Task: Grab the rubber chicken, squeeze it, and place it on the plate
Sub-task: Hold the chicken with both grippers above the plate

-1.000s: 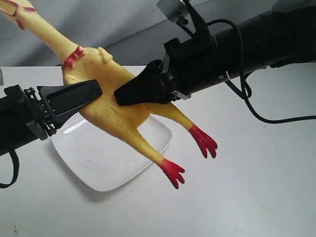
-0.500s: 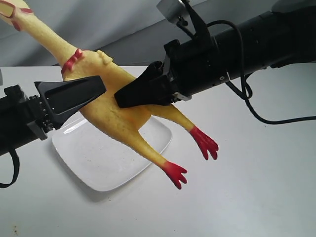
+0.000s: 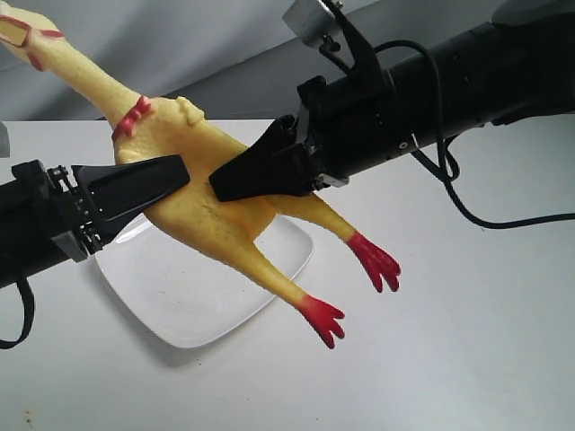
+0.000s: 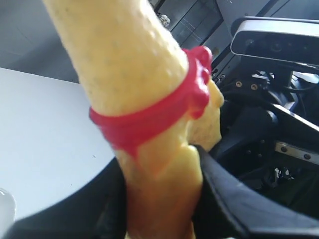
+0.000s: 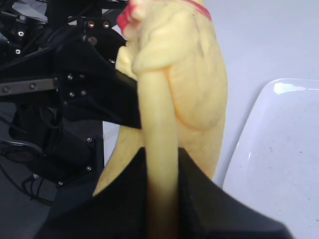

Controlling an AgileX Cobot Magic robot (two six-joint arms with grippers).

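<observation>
Since the earlier frames the chicken is riding a little lower at both ends: the head is dipping further into view at the upper left, and the red feet are sitting slightly lower and more to the right. The left gripper is also sitting a touch lower than half a second ago. Both grippers are clamping the chicken in mid-air. The left gripper's black fingers are pressing the soft yellow body from either side just below the red bow. The right gripper is closing on the lower body where the legs begin, its fingers flanking one smooth leg. The chicken is lying diagonally above the plate without touching it, neck tapering thin, skin finely speckled and dimpled, feet hanging past the plate's right edge. The plate is showing as glossy white with rounded corners, a shallow raised rim and faint dark specks. It is resting on a matte white table and casting a soft shadow. A black cable is looping from the right arm over the table. A plain grey wall is filling the background.
</observation>
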